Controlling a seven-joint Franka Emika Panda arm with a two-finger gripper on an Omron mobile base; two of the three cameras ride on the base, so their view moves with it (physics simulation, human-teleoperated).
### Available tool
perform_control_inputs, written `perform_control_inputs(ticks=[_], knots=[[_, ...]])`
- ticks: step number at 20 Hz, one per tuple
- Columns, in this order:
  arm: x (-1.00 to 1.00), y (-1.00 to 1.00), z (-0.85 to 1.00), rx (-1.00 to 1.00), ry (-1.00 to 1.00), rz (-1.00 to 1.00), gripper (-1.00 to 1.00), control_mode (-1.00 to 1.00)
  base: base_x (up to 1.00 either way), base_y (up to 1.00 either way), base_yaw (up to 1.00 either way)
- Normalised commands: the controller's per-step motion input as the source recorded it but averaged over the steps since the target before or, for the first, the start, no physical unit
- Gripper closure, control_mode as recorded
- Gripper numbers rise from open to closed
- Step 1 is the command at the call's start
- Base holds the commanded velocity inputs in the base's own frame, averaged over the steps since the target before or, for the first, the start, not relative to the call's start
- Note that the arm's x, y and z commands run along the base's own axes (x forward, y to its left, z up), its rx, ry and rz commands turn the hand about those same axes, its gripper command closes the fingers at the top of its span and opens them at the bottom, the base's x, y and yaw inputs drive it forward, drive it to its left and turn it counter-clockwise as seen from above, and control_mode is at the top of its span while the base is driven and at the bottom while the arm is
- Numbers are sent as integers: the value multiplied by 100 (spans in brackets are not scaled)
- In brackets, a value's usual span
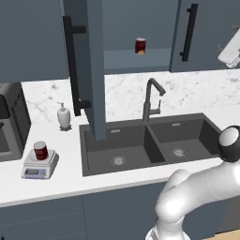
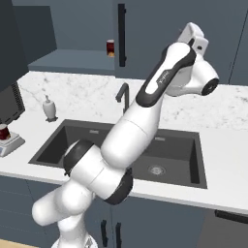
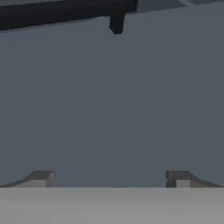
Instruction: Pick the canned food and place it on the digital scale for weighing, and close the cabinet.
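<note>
Can: the can (image 1: 41, 150) stands upright on the scale (image 1: 39, 167), in the middle of its white platform; in the right base view it (image 2: 4, 131) shows at the left edge, on the scale (image 2: 10, 143).
Scale: it sits on the white counter (image 1: 61, 180), left of the sink (image 1: 154, 143), near a dark appliance (image 1: 11, 122) at the left edge.
Second can: a similar red can (image 1: 140, 46) with an orange mark at its base stands on the shelf inside the cabinet (image 1: 136, 58).
Cabinet: it is open; the left door (image 1: 93, 70) swings out toward the camera, edge-on, and its black bar handle (image 1: 71, 65) faces left. The right door (image 1: 206, 35) is closed, with its own bar handle (image 1: 189, 33).
Gripper: the gripper (image 3: 110, 179) is wide apart and holds nothing. Its two fingertips (image 3: 43, 178) point at a flat slate-blue door face, with a black bar handle (image 3: 65, 13) along the top of the hand view. Touching or not, I cannot tell.
Arm: in the right base view the arm (image 2: 145, 126) rises over the sink and the hand (image 2: 193, 41) is up at the cabinet front, right of the open part.
Other things: a soap bottle (image 1: 63, 116) stands on the counter behind the scale; a dark faucet (image 1: 151, 99) stands behind the sink.
</note>
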Motion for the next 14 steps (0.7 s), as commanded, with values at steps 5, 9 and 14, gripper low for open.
perform_control_inputs(ticks=[5, 9, 14], knots=[[-85, 35, -23, -1, -24, 0, -100, -100, 0, 0, 0], [-92, 100, -73, -1, -31, -8, -100, -100, 0, 0, 0], [-48, 96, -41, 5, -33, -28, -100, -100, 0, 0, 0]])
